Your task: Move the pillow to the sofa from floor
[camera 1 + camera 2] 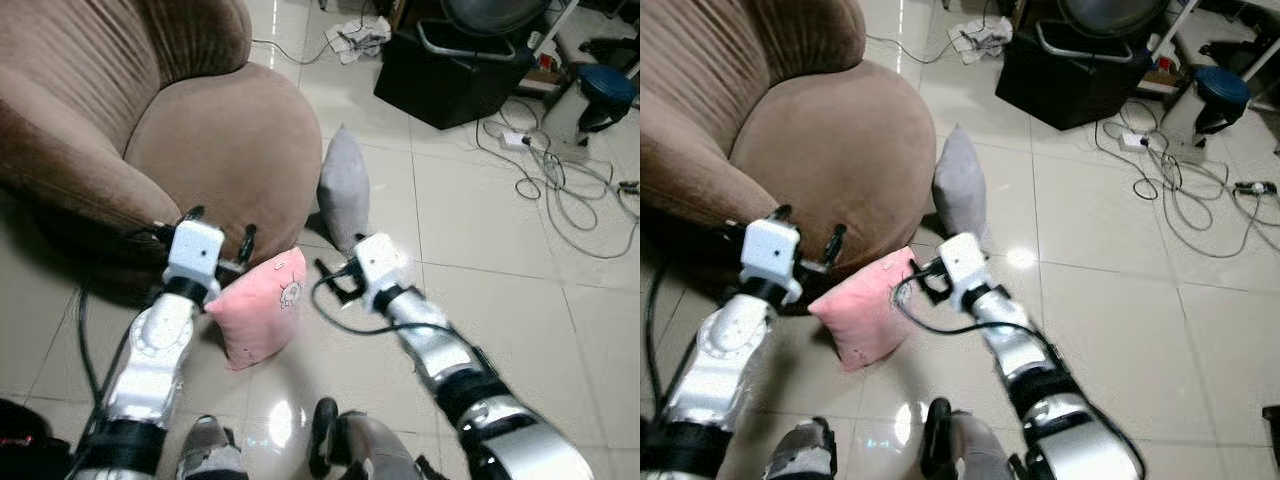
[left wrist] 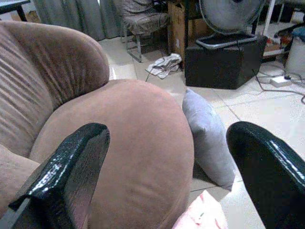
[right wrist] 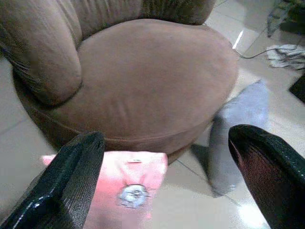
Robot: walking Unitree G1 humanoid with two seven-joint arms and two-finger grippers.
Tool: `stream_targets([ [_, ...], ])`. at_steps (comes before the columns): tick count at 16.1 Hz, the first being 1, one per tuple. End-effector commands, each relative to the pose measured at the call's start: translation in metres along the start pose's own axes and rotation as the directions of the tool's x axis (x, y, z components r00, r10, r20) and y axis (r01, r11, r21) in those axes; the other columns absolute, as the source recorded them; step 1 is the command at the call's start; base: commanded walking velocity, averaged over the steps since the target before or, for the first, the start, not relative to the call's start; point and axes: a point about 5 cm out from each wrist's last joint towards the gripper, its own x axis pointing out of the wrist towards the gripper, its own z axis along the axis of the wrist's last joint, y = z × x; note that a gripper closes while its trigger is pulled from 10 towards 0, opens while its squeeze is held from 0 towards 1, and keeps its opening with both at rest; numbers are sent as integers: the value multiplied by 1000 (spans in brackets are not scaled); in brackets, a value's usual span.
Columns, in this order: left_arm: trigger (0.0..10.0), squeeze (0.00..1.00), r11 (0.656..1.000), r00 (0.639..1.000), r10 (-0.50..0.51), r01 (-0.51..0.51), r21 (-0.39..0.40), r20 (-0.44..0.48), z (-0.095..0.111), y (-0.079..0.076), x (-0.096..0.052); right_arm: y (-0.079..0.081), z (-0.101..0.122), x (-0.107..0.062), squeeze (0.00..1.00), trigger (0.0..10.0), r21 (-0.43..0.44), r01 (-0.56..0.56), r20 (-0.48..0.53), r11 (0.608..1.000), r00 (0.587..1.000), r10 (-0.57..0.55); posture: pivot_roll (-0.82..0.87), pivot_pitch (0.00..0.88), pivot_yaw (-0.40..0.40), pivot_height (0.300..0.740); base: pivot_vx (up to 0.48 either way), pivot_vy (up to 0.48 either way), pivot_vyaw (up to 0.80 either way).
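Observation:
A pink pillow (image 1: 262,305) stands on the tiled floor against the front of the round brown sofa (image 1: 220,150). A grey pillow (image 1: 345,190) leans on the sofa's right side, just beyond it. My left gripper (image 1: 220,228) is open above the pink pillow's left top corner, pointing at the sofa seat (image 2: 124,143). My right gripper (image 1: 335,280) is open just right of the pink pillow, level with its top. In the right wrist view the pink pillow (image 3: 128,186) lies low between the open fingers (image 3: 71,181), with the grey pillow (image 3: 243,129) to one side.
A black box with a fan (image 1: 450,70) on it stands at the back right. Cables and a power strip (image 1: 560,180) lie across the floor to the right. A blue stool (image 1: 605,90) and a crumpled cloth (image 1: 360,35) are further back.

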Motion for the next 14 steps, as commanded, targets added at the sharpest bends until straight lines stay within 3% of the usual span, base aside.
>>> stream_targets([
  [1, 10000, 1000, 1000, 1000, -17, 16, -12, -5, -3, -9, 2, -11, -2, -5, 0, 10000, -10, 16, -3, 1000, 1000, -16, 124, 205, -232, 740, 0, 0, 0],
  [3, 10000, 1000, 999, 1000, 1, -2, -50, -7, -6, -20, 6, -25, -2, -10, 0, 10000, -50, 6, -15, 999, 1000, -7, 109, 204, -277, 740, 0, 0, 0],
  [6, 10000, 1000, 998, 1000, -21, 21, -60, 2, -6, -32, 5, -29, -3, -12, 0, 10000, -63, 5, -25, 998, 1000, -6, 107, 205, -277, 740, 0, 0, 0],
  [14, 10000, 1000, 999, 1000, -29, 28, -40, -6, -9, -26, 4, -19, -6, -11, 0, 10000, -34, 4, -25, 999, 1000, -5, 117, 211, -228, 740, 0, 0, 0],
])
